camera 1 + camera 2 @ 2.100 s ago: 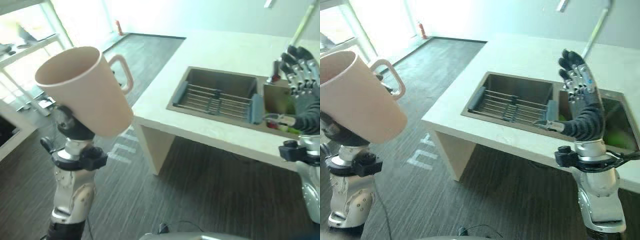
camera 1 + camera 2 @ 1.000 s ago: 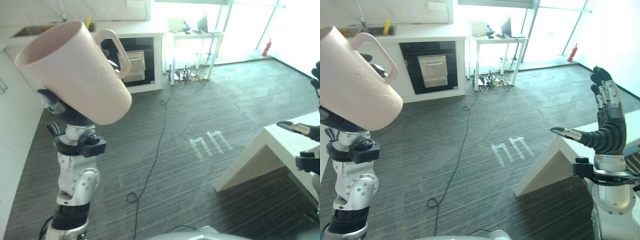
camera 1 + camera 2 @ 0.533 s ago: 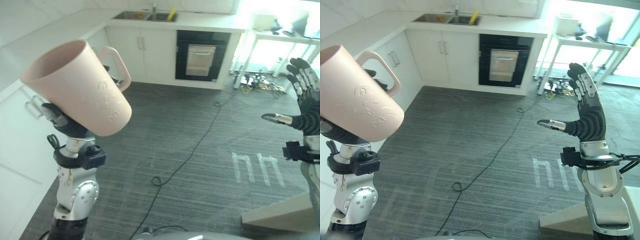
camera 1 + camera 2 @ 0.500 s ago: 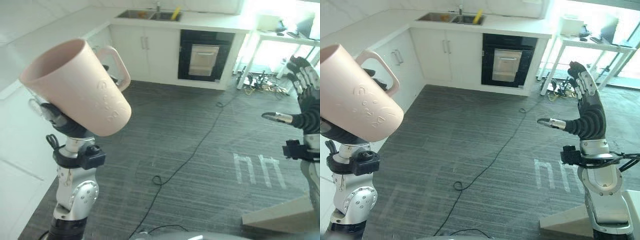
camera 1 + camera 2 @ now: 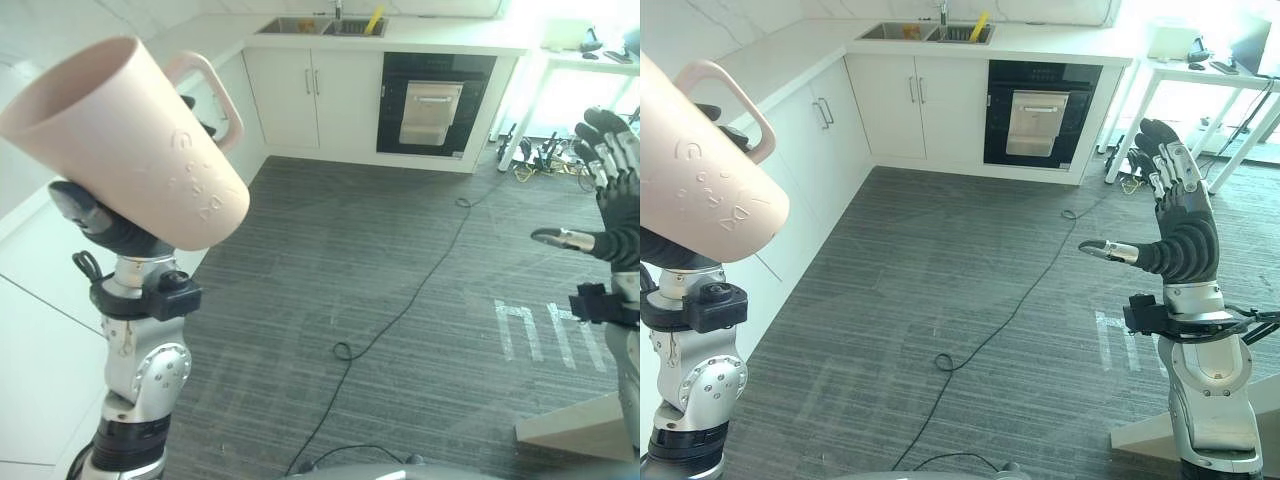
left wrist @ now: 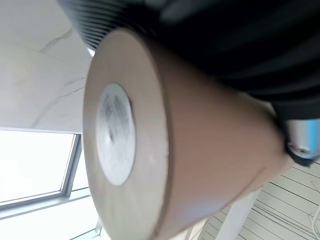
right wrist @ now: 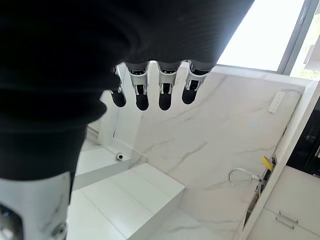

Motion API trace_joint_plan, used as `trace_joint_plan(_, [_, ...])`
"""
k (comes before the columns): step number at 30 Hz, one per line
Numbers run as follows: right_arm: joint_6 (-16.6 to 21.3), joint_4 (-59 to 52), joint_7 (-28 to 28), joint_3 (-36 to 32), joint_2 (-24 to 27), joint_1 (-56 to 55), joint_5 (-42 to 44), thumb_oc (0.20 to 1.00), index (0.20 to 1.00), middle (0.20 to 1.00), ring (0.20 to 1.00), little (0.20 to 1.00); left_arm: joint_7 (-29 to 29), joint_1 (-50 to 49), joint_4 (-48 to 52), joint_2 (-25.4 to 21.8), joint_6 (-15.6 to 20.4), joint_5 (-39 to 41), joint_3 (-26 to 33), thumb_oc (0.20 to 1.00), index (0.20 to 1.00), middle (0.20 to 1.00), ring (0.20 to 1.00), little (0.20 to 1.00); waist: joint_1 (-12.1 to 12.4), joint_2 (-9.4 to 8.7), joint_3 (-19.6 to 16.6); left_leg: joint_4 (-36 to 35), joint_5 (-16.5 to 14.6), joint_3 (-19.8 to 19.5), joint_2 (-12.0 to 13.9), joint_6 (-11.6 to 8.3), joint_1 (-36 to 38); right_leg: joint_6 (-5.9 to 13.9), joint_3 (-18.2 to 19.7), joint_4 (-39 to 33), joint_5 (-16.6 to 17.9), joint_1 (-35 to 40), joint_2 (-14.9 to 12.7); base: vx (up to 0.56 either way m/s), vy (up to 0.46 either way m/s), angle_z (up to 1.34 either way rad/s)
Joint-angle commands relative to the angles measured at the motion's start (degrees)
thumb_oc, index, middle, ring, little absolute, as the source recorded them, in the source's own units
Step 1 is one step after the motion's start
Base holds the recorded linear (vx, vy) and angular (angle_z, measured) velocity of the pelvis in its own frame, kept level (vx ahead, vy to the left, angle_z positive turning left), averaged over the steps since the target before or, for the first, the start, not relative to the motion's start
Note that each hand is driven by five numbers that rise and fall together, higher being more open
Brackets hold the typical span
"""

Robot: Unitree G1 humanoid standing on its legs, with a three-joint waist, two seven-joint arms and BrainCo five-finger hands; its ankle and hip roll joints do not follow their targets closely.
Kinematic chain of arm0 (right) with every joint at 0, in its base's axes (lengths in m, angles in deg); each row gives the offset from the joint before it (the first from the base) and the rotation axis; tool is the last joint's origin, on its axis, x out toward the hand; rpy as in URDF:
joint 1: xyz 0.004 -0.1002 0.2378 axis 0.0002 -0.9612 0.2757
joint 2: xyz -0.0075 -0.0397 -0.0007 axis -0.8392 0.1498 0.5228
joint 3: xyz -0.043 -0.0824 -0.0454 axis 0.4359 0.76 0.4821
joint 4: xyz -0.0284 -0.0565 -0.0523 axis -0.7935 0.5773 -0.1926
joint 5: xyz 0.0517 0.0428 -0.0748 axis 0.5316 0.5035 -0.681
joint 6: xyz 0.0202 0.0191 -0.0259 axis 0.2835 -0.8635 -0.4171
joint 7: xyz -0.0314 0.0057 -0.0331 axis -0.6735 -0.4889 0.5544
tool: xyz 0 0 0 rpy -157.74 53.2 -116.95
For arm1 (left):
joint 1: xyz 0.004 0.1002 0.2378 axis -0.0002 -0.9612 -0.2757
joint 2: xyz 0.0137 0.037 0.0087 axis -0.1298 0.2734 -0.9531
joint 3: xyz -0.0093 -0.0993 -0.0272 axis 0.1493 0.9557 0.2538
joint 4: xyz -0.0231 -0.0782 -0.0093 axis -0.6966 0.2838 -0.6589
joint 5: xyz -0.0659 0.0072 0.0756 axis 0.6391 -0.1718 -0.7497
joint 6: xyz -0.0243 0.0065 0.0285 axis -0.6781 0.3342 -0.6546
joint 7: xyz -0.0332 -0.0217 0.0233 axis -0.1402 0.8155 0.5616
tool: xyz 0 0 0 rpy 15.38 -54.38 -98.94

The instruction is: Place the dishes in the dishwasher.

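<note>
One cable (image 5: 400,305) crosses floor (image 5: 300,300) before oven (image 5: 430,105).

Left robot hand (image 5: 665,250) raised at the view's left side, dark fingers wrapped under a large pink mug (image 5: 695,170); mug tilted, handle up and toward the kitchen, embossed letters on its wall. Right robot hand (image 5: 1185,235) raised at the right, palm upright, fingers straight and spread, thumb out to the side, holding nothing. Dark grey plank floor (image 5: 970,270) between the arms, a black cable (image 5: 1010,310) snaking across it. Behind: white cabinets (image 5: 895,110), built-in black oven (image 5: 1040,115), white table (image 5: 970,40) top with a sink (image 5: 915,32) and a yellow item (image 5: 979,25) in it.
</note>
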Motion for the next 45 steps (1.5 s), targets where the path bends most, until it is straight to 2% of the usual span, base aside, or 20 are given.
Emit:
trace_joint_plan(1, [0.97, -1.82, 1.53, -1.25, 1.16, 1.57, -0.3, 1.0, 1.0, 1.0, 1.0, 1.0, -0.64, 0.42, 0.13, -2.04, 0.62, -0.79, 1.22, 0.2, 0.2, 0.2, 0.2, 0.2, -0.67, 0.5, -2.43, 0.11, -0.57, 2.56, 1.56, -2.11, 2.26, -0.6, 0.77, 0.74, 3.47, -2.46, 3.81, 0.04, -0.144, -0.1])
trace_joint_plan(5, [0.6, -0.92, 0.08, -1.73, 1.87, 2.01, 3.79, 1.0, 1.0, 1.0, 1.0, 1.0, -0.89, 0.3, -0.42, -2.05, 1.05, -0.43, 0.49, 0.2, 0.2, 0.2, 0.2, 0.2, -1.62, 0.62, -2.65, 0.11, -0.7, 4.18, 2.1, -2.4, 3.59, -1.88, 3.16, -0.03, 2.51, -1.84, 6.13, 0.05, -0.093, -0.2])
trace_joint_plan(6, [0.35, -0.58, 0.08, -1.55, 2.66, 2.94, 4.29, 1.0, 1.0, 1.0, 1.0, 1.0, -0.88, 0.13, -0.26, -1.78, 1.41, -0.83, 0.11, 0.2, 0.2, 0.2, 0.2, 0.2, -1.39, 0.72, -2.33, 0.24, 1.35, 4.08, 2.09, -3.31, 4.23, -2.42, 4.16, 0.02, 2.45, -1.61, 6.87, 0.03, -0.046, -0.48])
trace_joint_plan(7, [0.43, -0.3, 0.51, -1.07, 4.17, 4.56, 4.2, 1.0, 1.0, 1.0, 1.0, 1.0, -0.61, 0.13, 0.37, -0.55, 1.53, -1.87, -0.61, 0.2, 0.2, 0.2, 0.2, 0.2, 0.97, 0.13, -0.27, 7.1, 5.42, -1.52, 1.59, -5.04, -0.2, -3.45, 6.24, -0.1, 2.98, -0.25, 7.29, 0.04, 0.042, -0.41])
trace_joint_plan(8, [1.55, -0.03, 0.46, 0.24, 5.37, 6.07, 4.85, 1.0, 1.0, 1.0, 1.0, 1.0, 0.86, -0.34, 0.63, -0.62, 2.25, -2.73, -0.55, 0.2, 0.2, 0.2, 0.2, 0.2, 1.12, 0.11, 0.11, 4.14, 1.48, -3.52, 0.65, -3.5, 0.34, -3.08, 6.75, 0.74, 3.06, -1.52, 6.77, 0.02, 0.069, -0.73])
trace_joint_plan(12, [4.1, -0.41, 0.55, 1.24, 4.32, 5.44, 4.61, 1.0, 1.0, 1.0, 1.0, 1.0, 0.59, 0.52, 0.41, 0.22, 1.88, -3.42, -0.81, 0.2, 0.2, 0.2, 0.2, 0.2, 1.35, 0.54, 1.4, 0.11, 3.3, -4.08, -0.01, -2.79, 0.93, -1.67, 7.18, 2.61, 4.93, -2.52, 5.42, 0.01, 0.172, -0.96])
trace_joint_plan(14, [5.06, -0.42, -0.79, 0.33, 2.89, 3.75, 4.48, 1.0, 1.0, 1.0, 1.0, 1.0, 0.31, 0.72, -0.04, 0.25, 1.14, -4.36, -0.59, 0.2, 0.2, 0.2, 0.2, 0.2, 0.57, 0.51, 0.68, 0.11, 1.57, -4.83, -1.02, -1.75, 0.66, -0.4, 6.97, 5.21, 6.38, -4.19, 4.83, 0.08, 0.095, -0.36])
trace_joint_plan(16, [5.57, -0.23, -3.48, 0.44, 1.04, 3.48, 4.53, 1.0, 1.0, 1.0, 1.0, 1.0, 0.14, -0.28, -0.71, -0.8, 1.58, -4.41, 0.68, 0.2, 0.2, 0.2, 0.2, 0.2, 1.84, 0.41, 0.14, 0.11, 1.28, -3.25, -1.18, -1.75, 0.72, 0.85, -0.68, 6.66, 7.02, -5.41, 3.47, 0.09, -0.005, -0.22])
trace_joint_plan(17, [5.82, -0.05, -3.64, 0.83, 0.77, 3.74, 4.24, 1.0, 1.0, 1.0, 1.0, 1.0, 0.19, -0.12, -0.89, -1.17, 1.53, -4.21, 1.02, 0.2, 0.2, 0.2, 0.2, 0.2, 1.97, 0.41, -0.01, 0.11, 1.07, -3.09, -1.05, -1.67, 0.67, 0.75, -1.13, 5.99, 6.72, -5.3, 3.31, 0.05, -0.059, -0.84])
trace_joint_plan(18, [3.39, -0.24, -0.17, 4.61, -1.28, 6.04, 2.82, 1.0, 1.0, 1.0, 1.0, 1.0, 7.51, -0.74, 0.0, -1.39, 10.44, -9.34, 2.72, 0.2, 0.2, 0.2, 0.2, 0.2, 2.73, 0.9, 0.85, 0.11, -0.53, 1.14, 1.96, -2.49, -2.18, -1.59, 2.02, -0.44, 1.24, -4.38, 3.64, 0.03, -0.06, -0.86])
trace_joint_plan(31, [1.85, -1.63, -0.79, 2.82, 1.06, 3.49, 4.3, 1.0, 1.0, 1.0, 1.0, 1.0, 5.79, -2.25, 0.5, 0.69, 8.31, -5.44, 3.42, 0.2, 0.2, 0.2, 0.2, 0.2, 3.14, 0.15, -1.73, 0.11, 0.83, -0.5, 2.91, -3.51, 0.07, -3.35, 2.03, -0.44, 0.64, -2.45, 6.68, 0.01, -0.095, -0.01])
trace_joint_plan(33, [1.56, -1.2, -1.95, 2.02, 2.55, 4.36, 8.66, 1.0, 1.0, 1.0, 1.0, 1.0, 5.63, -2.69, 0.18, 1.3, 8.52, -5.19, 3.87, 0.2, 0.2, 0.2, 0.2, 0.2, 3.21, -1.1, -0.33, 7.38, 0.37, 0.85, 3.08, -4.2, -0.75, -4.69, 3.57, -0.27, 0.61, -1.78, 7.24, 0.14, -0.21, -0.02])
trace_joint_plan(34, [1.73, -1.06, -1.88, 1.85, 2.65, 4.41, 9.42, 1.0, 1.0, 1.0, 1.0, 1.0, 5.08, -2.86, 0.27, 1.8, 8.5, -5.19, 3.7, 0.2, 0.2, 0.2, 0.2, 0.2, 3.51, -1.82, 0.53, 14.12, 0.85, 1.41, 3.41, -4.58, -3.14, -5.5, 3.93, -0.26, 0.51, -1.36, 7.23, 0.13, -0.286, 0.01])
trace_joint_plan(35, [2.15, -0.88, -1.63, 1.61, 2.91, 4.58, 8.92, 1.0, 1.0, 1.0, 1.0, 1.0, 4.35, -3.08, 0.5, 2.38, 8.27, -5.12, 3.64, 0.2, 0.2, 0.2, 0.2, 0.2, 4.05, -2.99, 2.05, 26.9, 1.77, 1.78, 4.05, -5.47, -7.48, -6.81, 4.15, -0.2, 0.47, -0.45, 7.17, 0.09, -0.234, -0.02])
trace_joint_plan(37, [2.47, -0.68, -1.77, 1.58, 2.59, 5.11, 8.28, 1.0, 1.0, 1.0, 1.0, 1.0, 3.63, -2.97, 0.75, 2.88, 7.48, -4.5, 3.6, 0.2, 0.2, 0.2, 0.2, 0.2, 4.33, -3.01, 3.14, 32.92, 2.95, 1.89, 5.69, -5.92, -12.39, -7.67, 3.62, -0.23, 0.93, -0.18, 7.79, 0.14, -0.11, 0.3])
trace_joint_plan(39, [1.59, -1.06, -1.43, 1.62, 1.99, 5.68, 7.88, 1.0, 1.0, 1.0, 1.0, 1.0, 2.93, -2.69, 0.62, 2.77, 5.32, -3.33, 4.39, 0.2, 0.2, 0.2, 0.2, 0.2, 4.61, -2.61, 3.74, 24.27, 3.56, 5.42, 7.91, -6.05, -14.12, -6.45, 1.9, -0.33, -0.1, 1.82, 7.92, 0.36, 0.132, 0.37])
trace_joint_plan(41, [1.69, -1.1, -2.18, 1.94, 1.57, 5.27, 7.07, 1.0, 1.0, 1.0, 1.0, 1.0, 2.6, -3.41, 0.16, 2.47, 5.34, -3.39, 4.46, 0.2, 0.2, 0.2, 0.2, 0.2, 5.11, -1.7, 3.25, 7.81, 6.19, 6.04, 7.39, -5.9, -12.69, -4.69, 1.39, -0.4, -1.86, 3.69, 7.33, 0.5, 0.298, 0.2])
trace_joint_plan(42, [2.25, -1.37, -2.73, 1.94, 1.56, 4.73, 6.98, 1.0, 1.0, 1.0, 1.0, 1.0, 2.51, -4.3, -0.02, 2.21, 6.09, -3.64, 4.46, 0.2, 0.2, 0.2, 0.2, 0.2, 5.84, -0.88, 3.11, 1.27, 10.01, 4.67, 7.27, -6.38, -12.85, -4.16, 1.59, -0.44, -2.5, 4.61, 7.5, 0.8, 0.425, 0.05])
trace_joint_plan(43, [3.49, -1.26, -3.08, 2.5, 1.17, 4.05, 6.43, 1.0, 1.0, 1.0, 1.0, 1.0, 2.18, -6.32, -0.21, 2.36, 7.62, -4.4, 4.11, 0.2, 0.2, 0.2, 0.2, 0.2, 7.67, -0.14, 2.92, 0.11, 14.23, -0.48, 7.33, -7.37, -17.26, -4.51, 2.94, -0.35, -4.99, 8.15, 8.28, 0.86, 0.441, -0.01])
trace_joint_plan(45, [3.66, -0.67, -1.76, 2.86, 2.25, 4.55, 6.93, 1.0, 1.0, 1.0, 1.0, 1.0, 2.52, -6.55, 0.36, 2.24, 6.65, -4.8, 4.34, 0.2, 0.2, 0.2, 0.2, 0.2, 8.96, -0.72, 1.74, 0.11, 12.61, -2.83, 5.39, -6.23, -17.97, -3.79, 5.26, 1.06, -7.47, 10.41, 7.22, 0.72, 0.398, -0.29])
